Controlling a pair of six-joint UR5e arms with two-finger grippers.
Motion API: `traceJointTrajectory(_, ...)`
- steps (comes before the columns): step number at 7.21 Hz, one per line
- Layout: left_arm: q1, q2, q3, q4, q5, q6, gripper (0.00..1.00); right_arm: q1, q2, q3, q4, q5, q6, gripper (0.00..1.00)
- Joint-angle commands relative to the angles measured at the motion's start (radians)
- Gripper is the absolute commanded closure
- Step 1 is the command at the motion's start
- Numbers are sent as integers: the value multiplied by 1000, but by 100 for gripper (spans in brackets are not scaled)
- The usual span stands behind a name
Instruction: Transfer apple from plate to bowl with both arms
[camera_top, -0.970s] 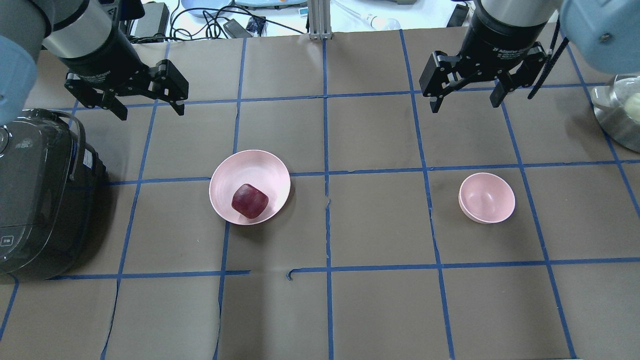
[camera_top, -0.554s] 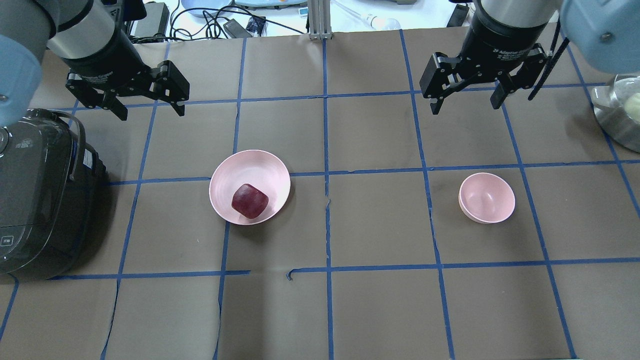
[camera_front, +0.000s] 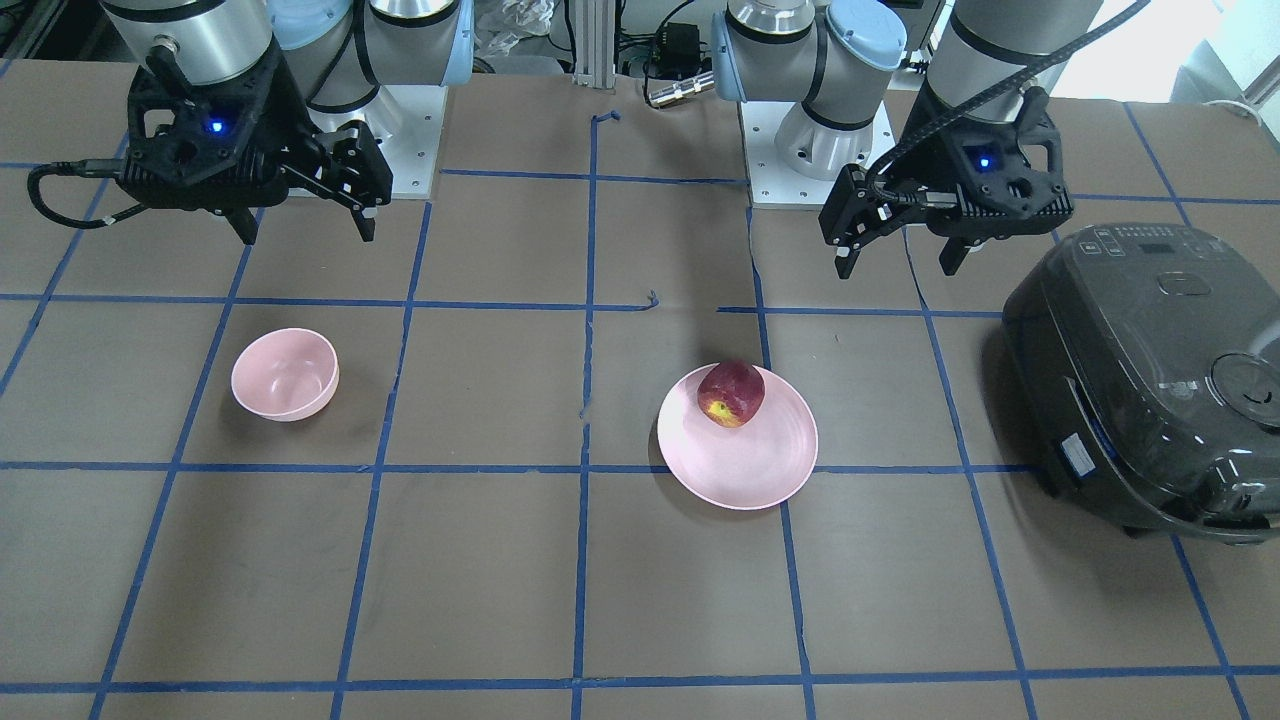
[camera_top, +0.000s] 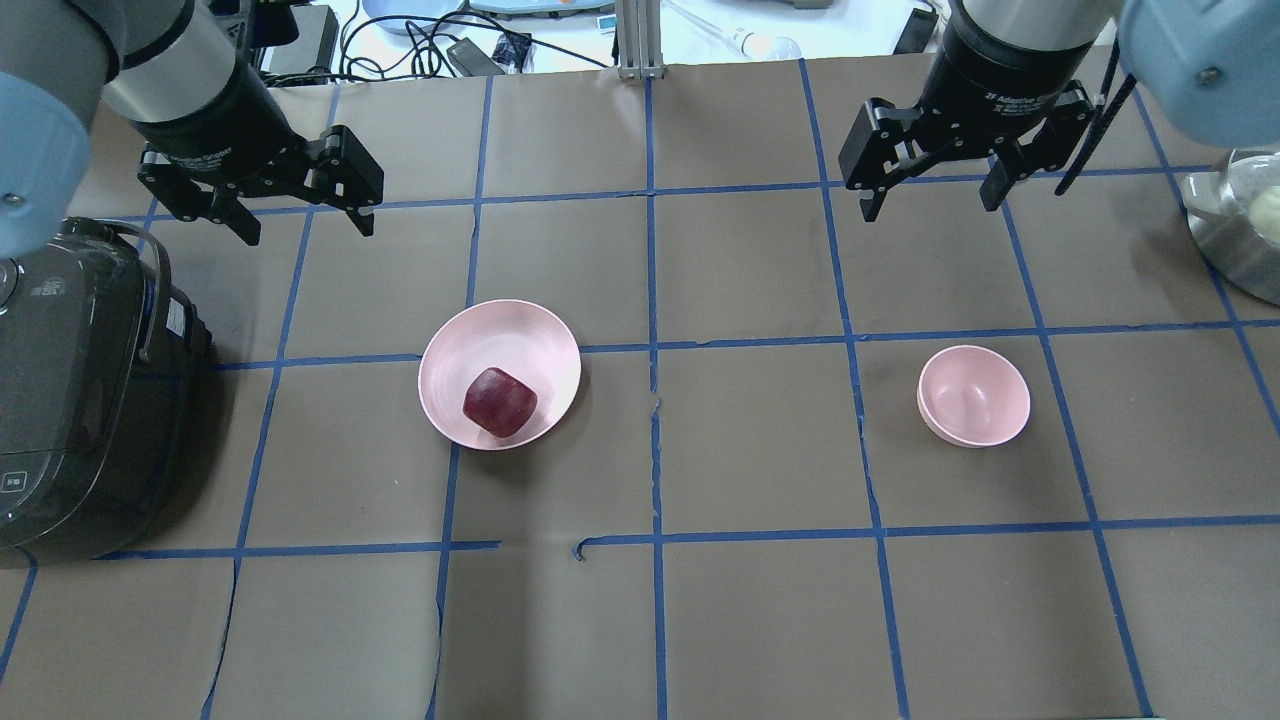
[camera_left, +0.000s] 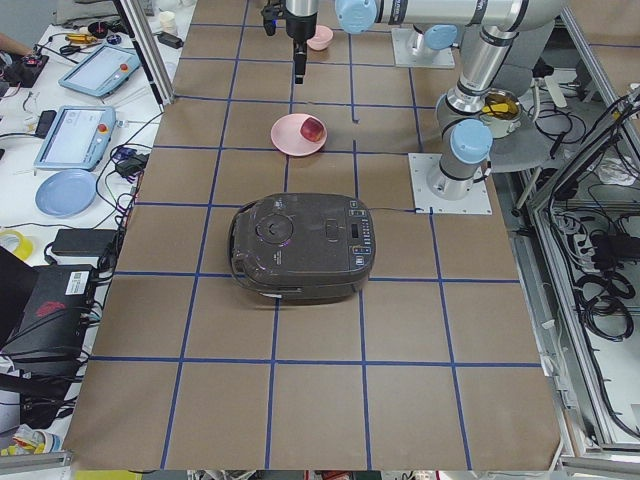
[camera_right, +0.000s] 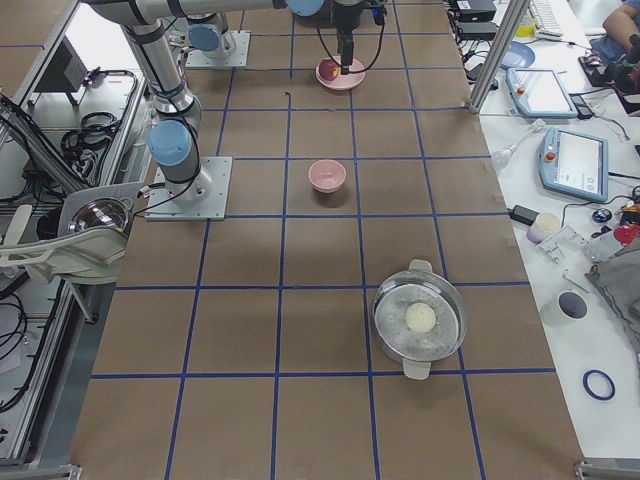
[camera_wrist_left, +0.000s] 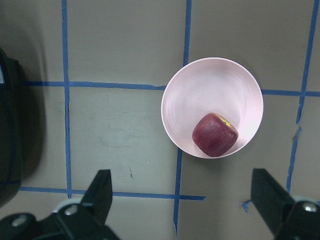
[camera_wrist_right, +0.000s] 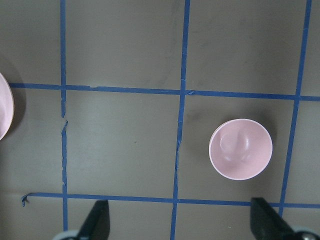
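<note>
Tabletop (camera_top: 750, 450) of brown paper, blue-taped, lies under the black two-finger left hand (camera_top: 307, 228) and right hand (camera_top: 932, 208), both spread wide and empty. The round shallow pale pink plate (camera_top: 505, 330), well apart from the small deep pink bowl (camera_top: 975, 395), carries the small dark red apple (camera_top: 499, 401).

The table (camera_top: 760, 620) was covered w/ brown paper (camera_top: 980, 640), marked into squares by blue tape (camera_top: 652, 300). The paper was torn in places along the centre line. A pink plate (camera_top: 500, 325) was set directly on the robot's left half and a small pink bowl (camera_top: 973, 395) on the right half, well apart. A dark cooker (camera_top: 70, 400) was placed at the left end, a steel pot (camera_right: 420, 318) at the right end. Two pale base plates (camera_front: 410, 150) were fixed at the robot's edge.
</note>
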Motion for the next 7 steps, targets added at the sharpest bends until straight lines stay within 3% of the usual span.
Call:
traceJointTrajectory(1, 1, -16, -46, 61, -3, -117, 0, -46, 29, 5, -83, 18, -12, 0)
traceJointTrajectory(3, -5, -63, -194, 222, -62, -347, 0, -145, 75, 33, -81, 12, -83, 0)
traceJointTrajectory(4, -9, -75, -283, 316, -128, -441, 0, -216, 78, 103, -96, 5, -195, 0)
traceJointTrajectory(5, -9, -89, -346, 408, -133, -487, 0, -291, 84, 182, -111, 24, -289, 0)
traceJointTrajectory(7, -9, -146, -385, 494, -135, -663, 0, -321, 168, 339, -391, 22, -369, 0)
